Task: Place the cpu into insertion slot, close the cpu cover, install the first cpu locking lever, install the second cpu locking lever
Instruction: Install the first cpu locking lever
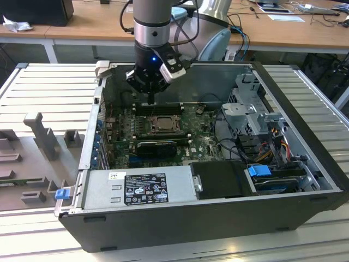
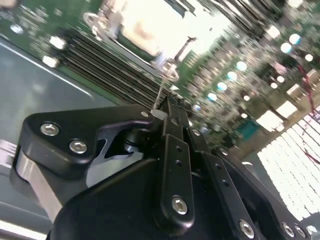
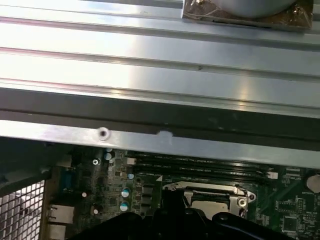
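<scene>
The insertion slot (image 1: 163,124) sits on the green board inside the open computer case. The cpu (image 2: 142,25) lies in it, its pale face showing through the cut-out of the cpu cover (image 3: 239,199), which lies flat over the socket. My gripper (image 1: 150,100) hangs just behind the socket, over the black memory slots (image 1: 158,108), with its fingers shut. In the second wrist view a thin metal locking lever (image 2: 164,82) rises from the socket's edge to my fingertips (image 2: 171,107). I cannot tell whether the rod is pinched or only touched.
The case's rear wall (image 3: 150,107) stands close behind the gripper. A black card (image 1: 157,146) lies in front of the socket. The power supply (image 1: 136,188), a drive cage (image 1: 248,114) and cables (image 1: 272,136) fill the front and the exterior view's right.
</scene>
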Action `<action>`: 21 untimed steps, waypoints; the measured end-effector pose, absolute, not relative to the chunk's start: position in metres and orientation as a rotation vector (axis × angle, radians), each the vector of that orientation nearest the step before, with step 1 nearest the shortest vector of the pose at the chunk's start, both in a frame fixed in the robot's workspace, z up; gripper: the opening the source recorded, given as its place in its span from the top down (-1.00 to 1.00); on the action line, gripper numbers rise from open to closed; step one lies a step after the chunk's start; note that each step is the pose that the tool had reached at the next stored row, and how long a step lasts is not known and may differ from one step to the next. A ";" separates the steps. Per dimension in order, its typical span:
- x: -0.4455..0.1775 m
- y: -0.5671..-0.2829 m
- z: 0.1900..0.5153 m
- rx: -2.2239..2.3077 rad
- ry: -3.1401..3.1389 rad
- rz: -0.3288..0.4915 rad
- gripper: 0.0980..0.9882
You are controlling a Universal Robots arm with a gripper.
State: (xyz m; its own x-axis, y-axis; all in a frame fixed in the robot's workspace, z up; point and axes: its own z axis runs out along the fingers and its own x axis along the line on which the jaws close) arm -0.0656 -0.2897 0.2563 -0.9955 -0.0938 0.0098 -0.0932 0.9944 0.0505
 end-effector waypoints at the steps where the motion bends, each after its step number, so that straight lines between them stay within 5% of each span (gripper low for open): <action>1: -0.063 -0.290 0.255 0.147 -3.125 -0.079 0.98; 21: -0.039 -0.282 0.224 0.068 -3.139 -0.114 0.98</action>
State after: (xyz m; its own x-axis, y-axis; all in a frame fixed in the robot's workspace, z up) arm -0.0390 -0.2823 0.2239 -0.9991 -0.0435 -0.0014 -0.0435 0.9964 0.0728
